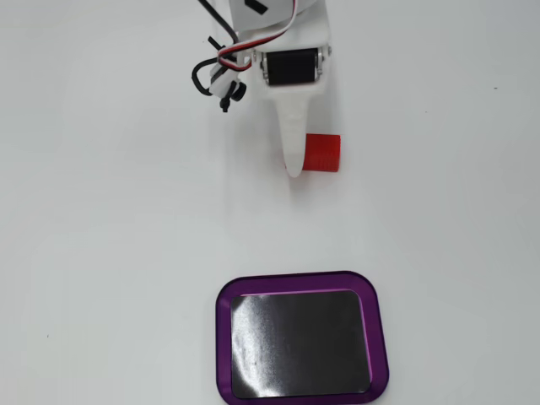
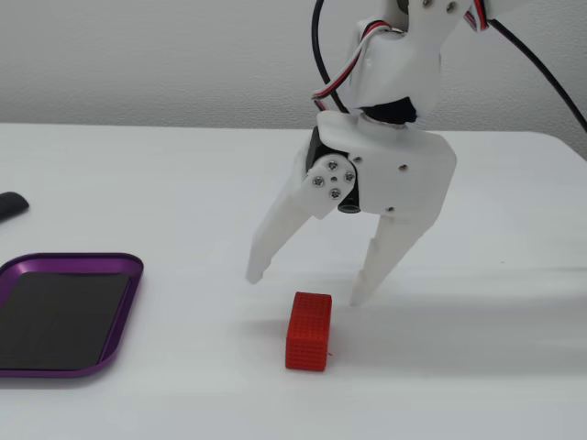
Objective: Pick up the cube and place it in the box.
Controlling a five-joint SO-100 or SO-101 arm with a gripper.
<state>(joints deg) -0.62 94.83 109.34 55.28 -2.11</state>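
The red cube point(image 1: 322, 153) lies on the white table. In a fixed view from above it sits just right of my white gripper point(image 1: 293, 139), beside one finger point(image 1: 293, 164), not between the jaws. In a fixed view from the side, the cube point(image 2: 308, 330) lies in front of and below my gripper point(image 2: 307, 286). The jaws are spread wide, empty, tips pointing down just above the table. The box point(image 1: 223, 337) has a purple rim and a dark inside. It lies empty nearer the bottom of the view from above, and at the left edge of the side view point(image 2: 127, 298).
Black and red-white cables point(image 1: 215, 80) hang at the arm's wrist. A small dark object point(image 2: 9, 206) lies at the far left edge of the table in the side view. The white table point(image 1: 101, 253) stretches between the cube and the box.
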